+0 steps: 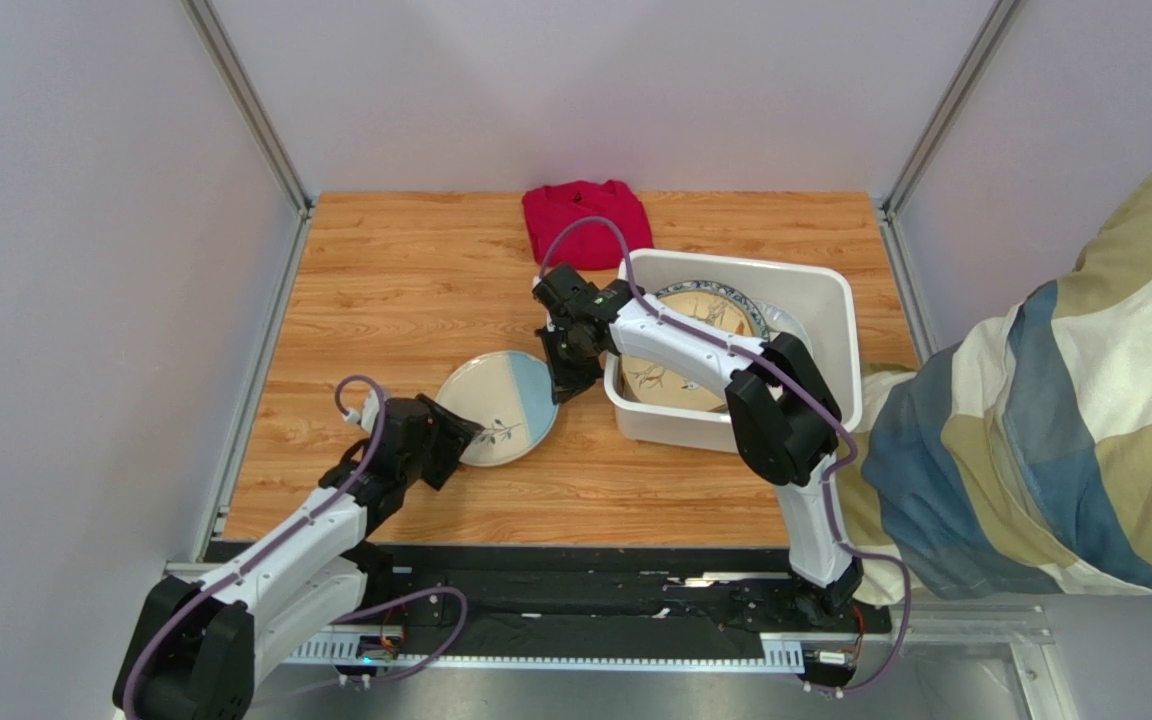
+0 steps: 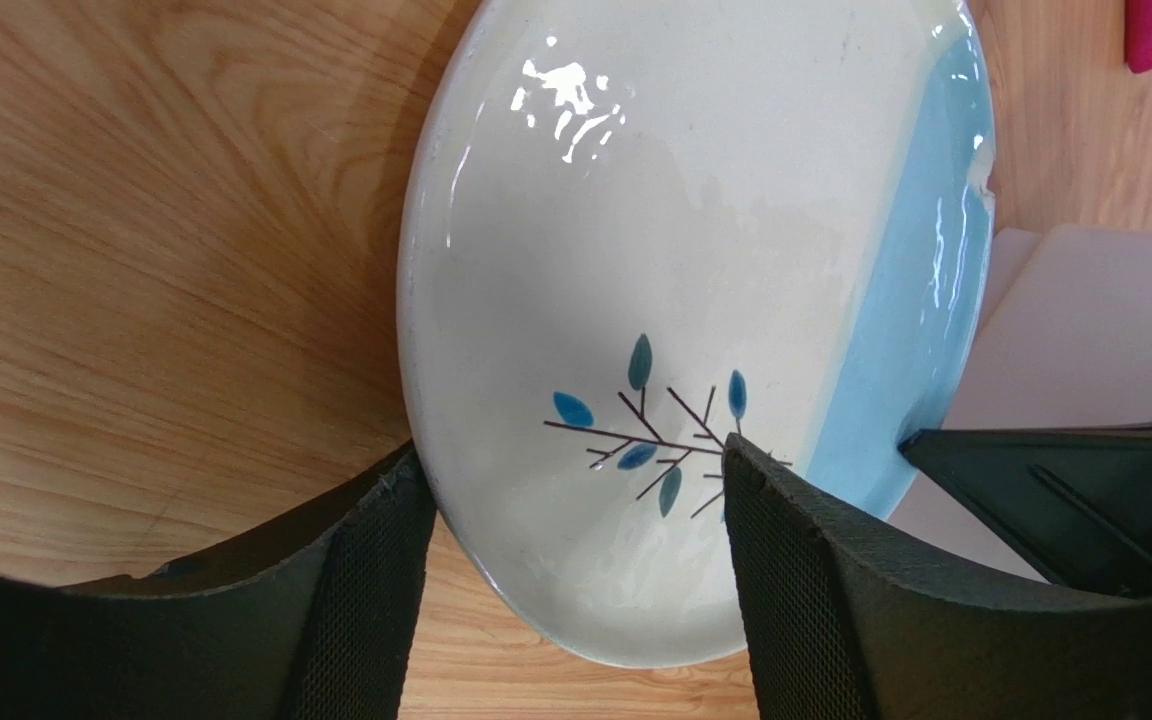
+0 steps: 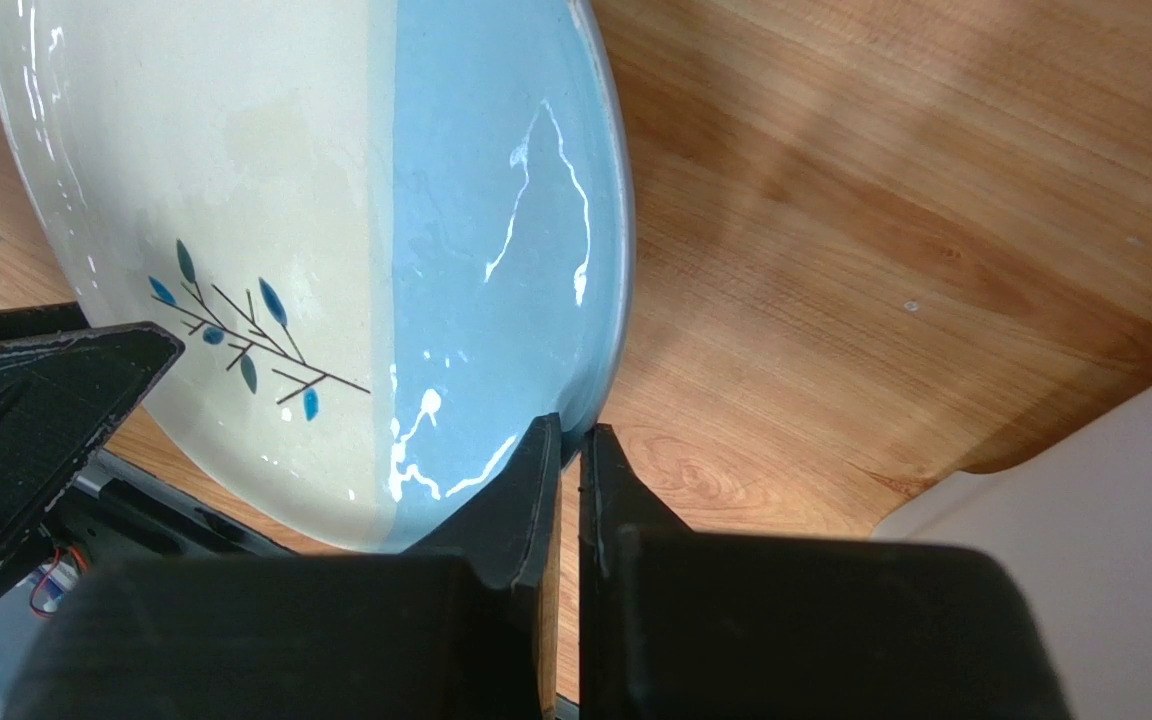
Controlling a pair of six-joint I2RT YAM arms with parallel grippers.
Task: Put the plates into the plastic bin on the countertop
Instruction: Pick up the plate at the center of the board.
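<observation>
A cream-and-blue plate with a leaf sprig is on the countertop left of the plastic bin, and looks tilted up on its blue side. My right gripper is shut on its blue rim; the right wrist view shows the jaws pinching that edge of the plate. My left gripper is open at the plate's opposite edge. In the left wrist view one finger is beside the rim and one over the plate. Several plates lie in the bin.
A folded red cloth lies at the back, just behind the bin. The bin's wall shows in the left wrist view and the right wrist view. Patterned fabric is at the table's right side.
</observation>
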